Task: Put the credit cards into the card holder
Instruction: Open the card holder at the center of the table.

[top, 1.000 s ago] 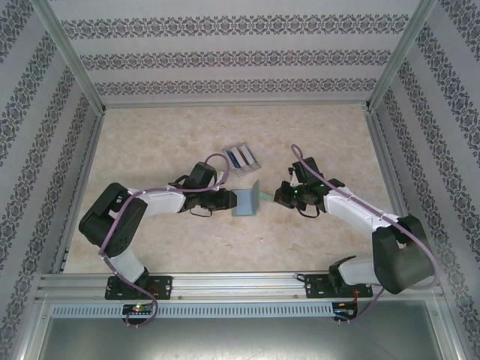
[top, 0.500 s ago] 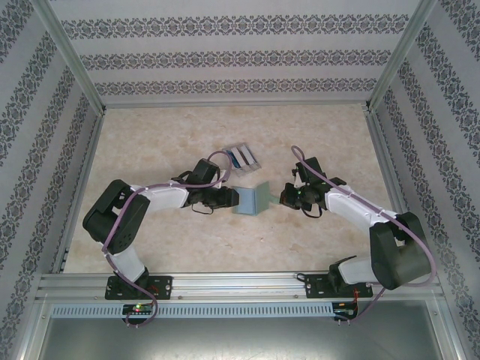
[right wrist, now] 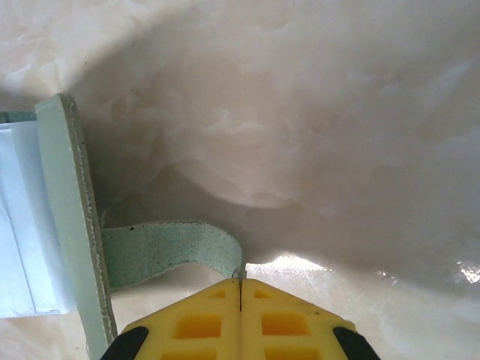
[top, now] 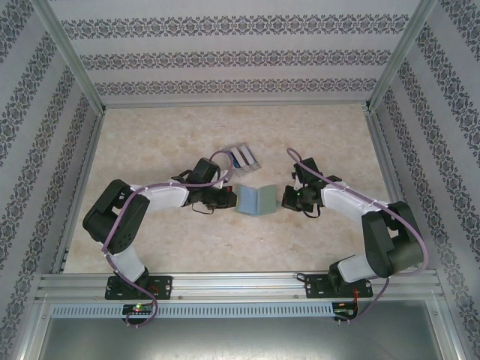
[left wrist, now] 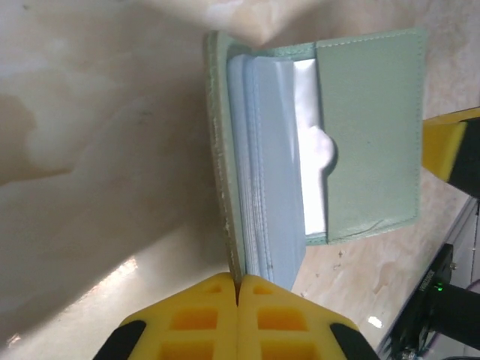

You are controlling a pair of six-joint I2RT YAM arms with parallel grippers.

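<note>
The grey-blue card holder (top: pixel 256 200) lies spread open on the table between both grippers. My left gripper (top: pixel 229 199) is shut on the edge of its left cover (left wrist: pixel 223 187), with clear inner sleeves and a pale pocket flap (left wrist: pixel 367 135) beside it. My right gripper (top: pixel 286 198) is shut on the holder's tab (right wrist: pixel 172 251), which curves from the right cover (right wrist: pixel 71 210). The credit cards (top: pixel 241 156), blue and teal, sit in a clear tray behind the holder.
The clear plastic tray (top: pixel 253 163) stands just behind the holder, close to the left wrist. Patterned walls and metal frame posts enclose the marbled tabletop (top: pixel 225 247). Bare table lies in front of both arms and at the back.
The holder has opened wider: its right cover, upright a second ago, has dropped toward the table. My left gripper has just closed on it, and my right keeps its hold.
</note>
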